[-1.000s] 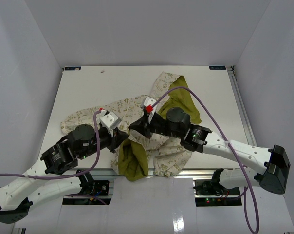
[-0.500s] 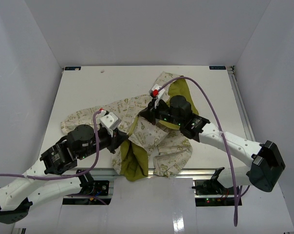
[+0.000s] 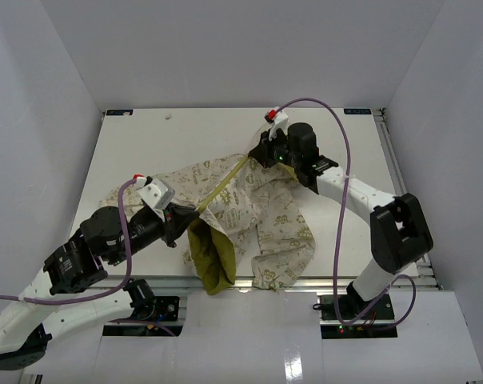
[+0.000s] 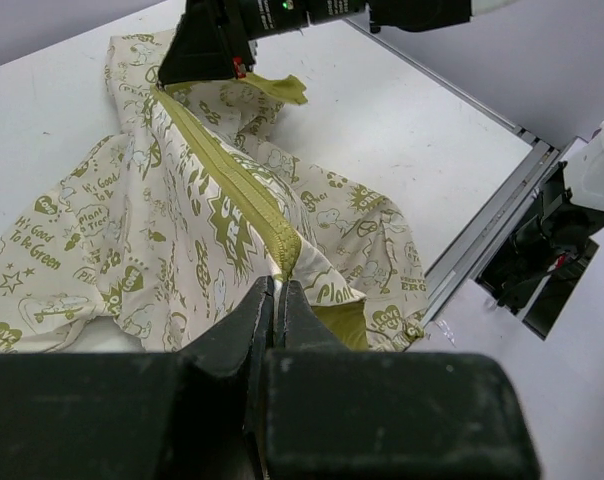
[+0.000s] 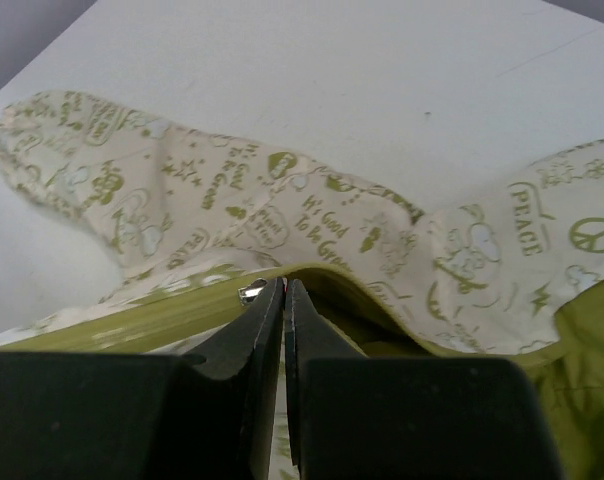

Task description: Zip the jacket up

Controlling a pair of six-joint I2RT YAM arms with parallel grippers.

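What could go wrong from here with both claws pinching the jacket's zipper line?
The right claw pinches only a thin bit at the top of the zipper, the metal pull beside its tips; it could slip off.
The left claw holds just the hem of the jacket; the taut zipper might tug it free.
The olive lining hangs over the near edge of the table, so a release may let the jacket slide off.

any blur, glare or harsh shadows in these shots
Top view: even soft light, sharp, no glare on the jacket. Left wrist: left gripper dark and soft up close, fabric crisp. Right wrist: right gripper dark and blurred, print legible.
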